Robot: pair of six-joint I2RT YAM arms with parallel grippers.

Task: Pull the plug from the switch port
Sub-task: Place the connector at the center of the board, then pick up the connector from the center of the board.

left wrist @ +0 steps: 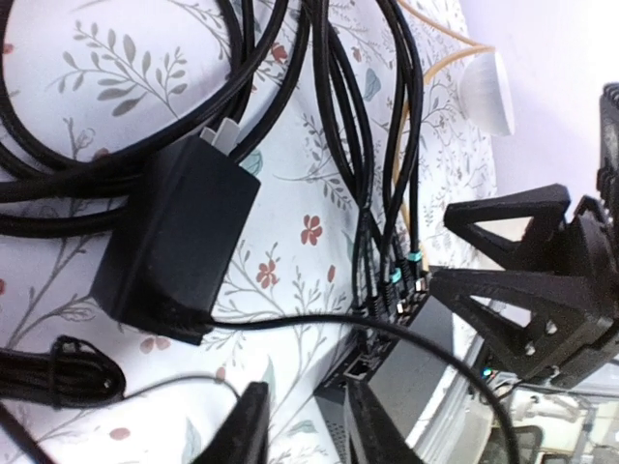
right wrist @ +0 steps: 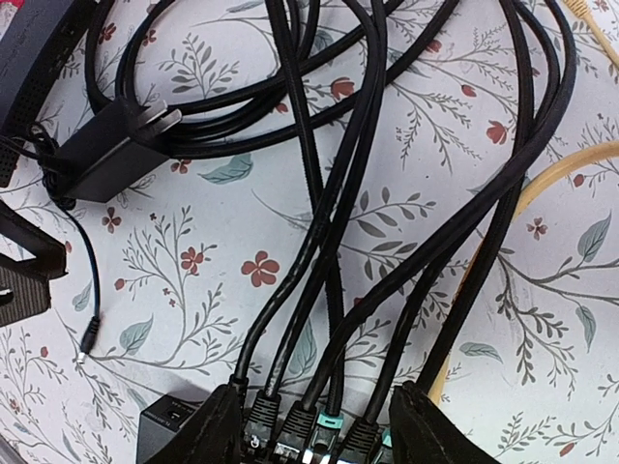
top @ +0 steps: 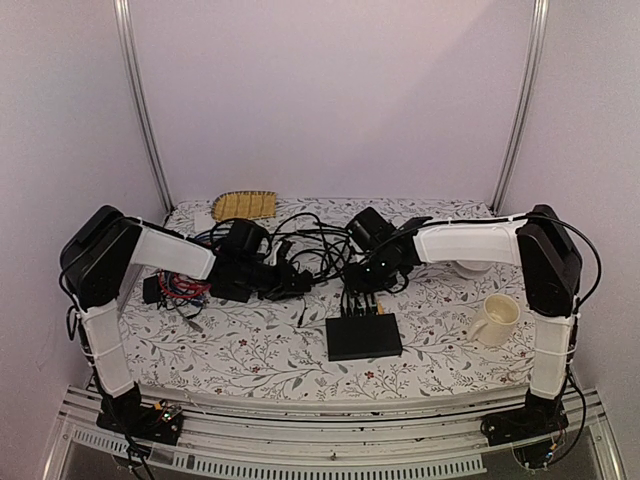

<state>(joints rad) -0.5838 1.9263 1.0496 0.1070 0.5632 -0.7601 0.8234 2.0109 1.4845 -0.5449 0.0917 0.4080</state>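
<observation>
Now right claw [right wrist: 329, 421] spread astride plugs [right wrist: 293, 427] in switch [top: 363, 338], left claw [left wrist: 308, 425] parted, gripping nothing — mug [top: 495, 318] near switch

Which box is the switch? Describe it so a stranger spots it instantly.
Start at the floral table and look to its near middle, left of the cream mug. The switch lies flat there, close by the right gripper. Unlike the chunky black power adapter with prongs among the cables, it is a wide matte-black slab with a row of plugs in its far edge.
</observation>
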